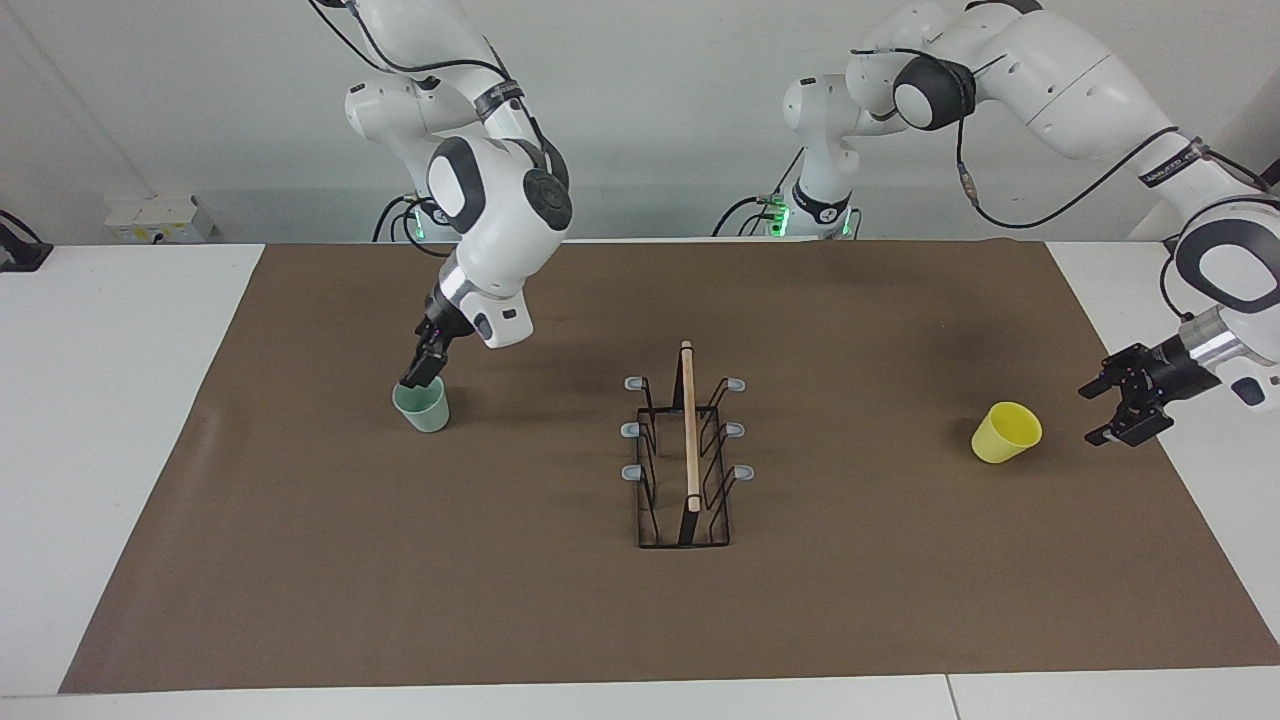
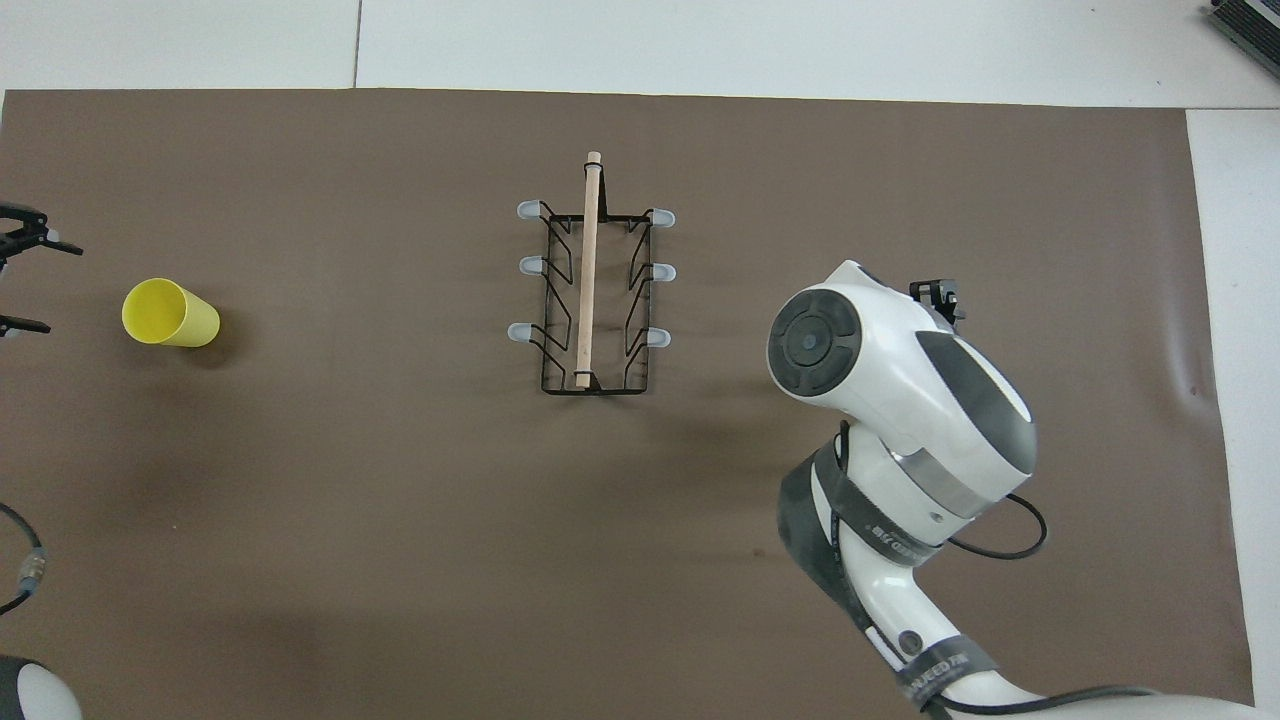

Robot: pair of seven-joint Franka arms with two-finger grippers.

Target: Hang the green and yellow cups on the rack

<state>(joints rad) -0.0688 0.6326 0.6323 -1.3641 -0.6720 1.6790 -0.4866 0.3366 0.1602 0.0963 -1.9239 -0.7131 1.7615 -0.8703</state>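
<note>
Brown mat [image 1: 560,600]: right gripper [image 1: 420,372] at green cup [image 1: 421,406] rim, fingers unclear; left gripper [image 1: 1122,412] fingers apart beside yellow cup [image 1: 1004,432].

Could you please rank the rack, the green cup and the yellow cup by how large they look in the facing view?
1. Rack: clearly the largest.
2 and 3. Yellow cup and green cup: they look about the same size, so I would not rank one above the other; the right gripper also covers part of the green cup's rim.
</note>
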